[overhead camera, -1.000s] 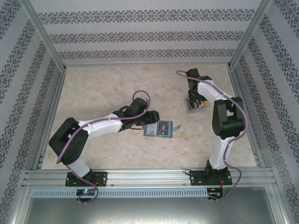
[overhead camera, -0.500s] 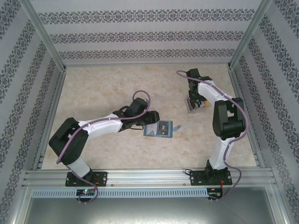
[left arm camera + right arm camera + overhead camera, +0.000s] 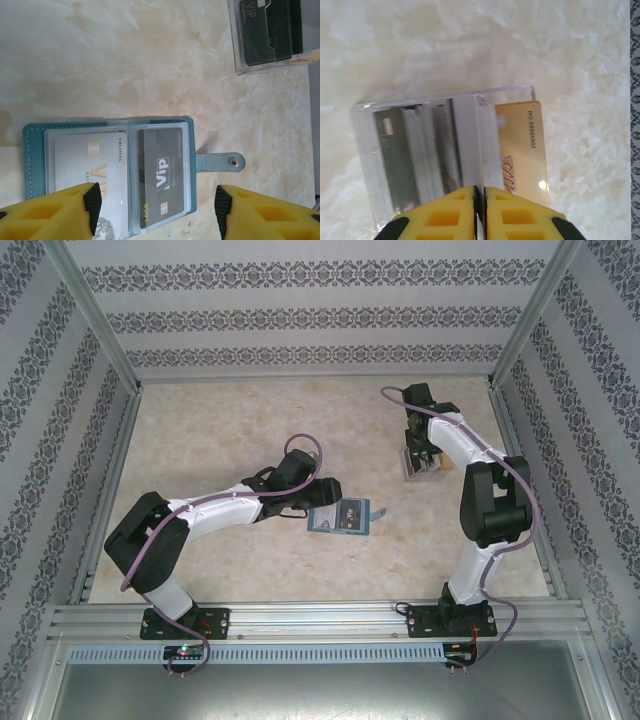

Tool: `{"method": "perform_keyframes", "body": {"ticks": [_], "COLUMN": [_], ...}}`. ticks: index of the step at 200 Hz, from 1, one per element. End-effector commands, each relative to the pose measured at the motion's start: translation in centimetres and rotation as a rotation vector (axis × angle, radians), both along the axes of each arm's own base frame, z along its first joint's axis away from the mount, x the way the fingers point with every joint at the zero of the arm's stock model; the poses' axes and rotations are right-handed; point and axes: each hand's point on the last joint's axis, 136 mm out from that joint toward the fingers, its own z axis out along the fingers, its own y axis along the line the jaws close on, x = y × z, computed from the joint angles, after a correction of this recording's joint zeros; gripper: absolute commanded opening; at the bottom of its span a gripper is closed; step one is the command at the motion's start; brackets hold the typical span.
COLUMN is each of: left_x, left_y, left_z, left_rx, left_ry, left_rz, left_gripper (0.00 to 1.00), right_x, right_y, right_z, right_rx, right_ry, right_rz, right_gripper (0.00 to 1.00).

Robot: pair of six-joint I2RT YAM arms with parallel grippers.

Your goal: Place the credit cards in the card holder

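Right wrist view: right fingers (image 3: 445,215) pinch a whitish card (image 3: 467,140) in the clear box (image 3: 445,97), far right. Pick-up step: lift it clear, then carry it to your open card holder (image 3: 32,160), mid-table below parted left fingers (image 3: 50,210).

The left arm (image 3: 215,508) and right arm (image 3: 462,448) had white shells between bulky black joint housings. A purple cable (image 3: 300,440) ran along each, looping loose near the wrist. Each stood on a black base plate (image 3: 185,622). The left end effector (image 3: 157,207) had yellow fingers (image 3: 50,215) with black pads (image 3: 92,205). The right end effector (image 3: 479,200) had yellow fingers with moulded rectangular recesses.
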Motion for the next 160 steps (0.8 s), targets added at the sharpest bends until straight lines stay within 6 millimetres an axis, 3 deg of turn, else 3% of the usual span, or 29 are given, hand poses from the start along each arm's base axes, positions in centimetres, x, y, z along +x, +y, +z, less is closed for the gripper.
{"method": "perform_keyframes", "body": {"ticks": [1, 54, 103, 123, 160], "left_x": [0.0, 0.0, 0.1, 0.0, -0.1], "left_y": [0.6, 0.7, 1.6, 2.5, 4.6], "left_z": [0.0, 0.0, 0.0, -0.1, -1.1], "left_rx": [0.001, -0.001, 0.022, 0.042, 0.071], "left_ry": [0.011, 0.012, 0.007, 0.009, 0.041], "left_rz": [0.014, 0.017, 0.041, 0.062, 0.102], "left_gripper": [0.63, 0.63, 0.63, 0.64, 0.64], "right_x": [-0.7, -1.4, -3.0, -4.2, -7.0], "right_y": [0.2, 1.2, 2.9, 5.1, 11.2], "right_z": [0.8, 2.0, 4.8, 5.7, 5.8], "right_rx": [0.024, 0.097, 0.244, 0.408, 0.814], "right_ry": [-0.008, -0.029, -0.121, -0.170, -0.214], "right_rz": [-0.006, -0.006, -0.013, -0.004, 0.030], "right_gripper": [0.10, 0.09, 0.01, 0.00, 0.00]}}
